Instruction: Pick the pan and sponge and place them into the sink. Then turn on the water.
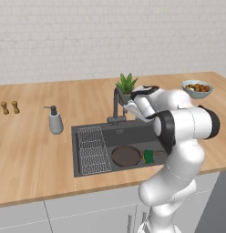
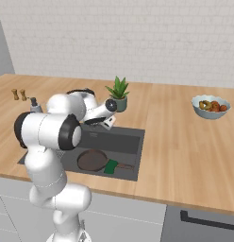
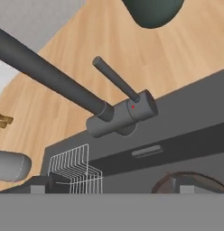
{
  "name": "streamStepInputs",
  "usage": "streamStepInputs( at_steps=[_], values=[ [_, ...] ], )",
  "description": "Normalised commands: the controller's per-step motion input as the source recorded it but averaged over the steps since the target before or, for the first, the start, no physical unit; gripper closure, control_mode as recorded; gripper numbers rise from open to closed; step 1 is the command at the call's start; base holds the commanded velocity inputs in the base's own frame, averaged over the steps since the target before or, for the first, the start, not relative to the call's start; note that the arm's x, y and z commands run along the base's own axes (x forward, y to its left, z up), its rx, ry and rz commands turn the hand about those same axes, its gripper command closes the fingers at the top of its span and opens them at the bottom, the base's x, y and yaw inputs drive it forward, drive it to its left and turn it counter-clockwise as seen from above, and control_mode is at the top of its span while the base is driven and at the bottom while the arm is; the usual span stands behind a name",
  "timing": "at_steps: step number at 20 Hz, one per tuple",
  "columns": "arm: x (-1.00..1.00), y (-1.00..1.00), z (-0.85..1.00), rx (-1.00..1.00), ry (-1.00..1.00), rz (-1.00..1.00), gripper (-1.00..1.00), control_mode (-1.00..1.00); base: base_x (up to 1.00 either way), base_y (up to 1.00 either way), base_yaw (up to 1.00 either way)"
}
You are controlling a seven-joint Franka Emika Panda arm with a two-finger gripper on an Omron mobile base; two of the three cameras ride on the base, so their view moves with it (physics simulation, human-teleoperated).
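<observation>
Left base view – step: The pan (image 1: 125,155) and the sponge (image 1: 148,157) already lie in the sink (image 1: 87,132), the sponge on the pan's handle side, so I judge that turning on the water is what remains for you.
Left base view – faucet: The faucet (image 1: 116,105) stands at the back edge of the sink, just in front of the potted plant (image 1: 126,85). Your hand sits right beside it, above the basin.
Left base view – hidden: The arm's forearm and elbow cover the right part of the sink. No water is running.
Right base view – position: The gripper (image 2: 108,123) hangs over the back of the sink, near the plant pot. The pan and the green sponge lie below and toward you.
Right base view – hidden: The faucet is behind the arm, so you cannot judge your clearance to it from this side. The jaws are too small to read here.
Hand view – target: The faucet lever (image 3: 115,79) juts up from the faucet's base, with the spout running off to the upper left. Come in so the lever passes between the spread fingers, then push it sideways and do not squeeze.
Hand view – gripper: Its jaws stand wide apart and empty.
Hand view – cut off: The wire rack (image 3: 75,169) and the pan rim are clipped at the bottom. Which way the lever must swing I cannot tell.
</observation>
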Motion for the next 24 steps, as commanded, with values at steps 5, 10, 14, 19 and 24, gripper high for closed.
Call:
streamStepInputs(
  at_steps=[5, 10, 14, 19, 24],
  values=[
    [0.39, 0.00, -0.01, 0.19, 0.00, 0.00, -1.00, -1.00, 0.00, 0.00, 0.00],
    [0.14, 0.00, -0.11, 0.11, 0.00, 0.00, -1.00, -1.00, 0.00, 0.00, 0.00],
    [0.07, 0.00, -0.17, 0.03, 0.00, 0.00, -1.00, -1.00, 0.00, 0.00, 0.00],
    [0.12, 0.00, -0.04, 0.03, 0.00, 0.00, -1.00, -1.00, 0.00, 0.00, 0.00],
    [0.20, 0.01, -0.11, 0.00, 0.00, 0.00, -1.00, -1.00, 0.00, 0.00, 0.00]
  ],
)
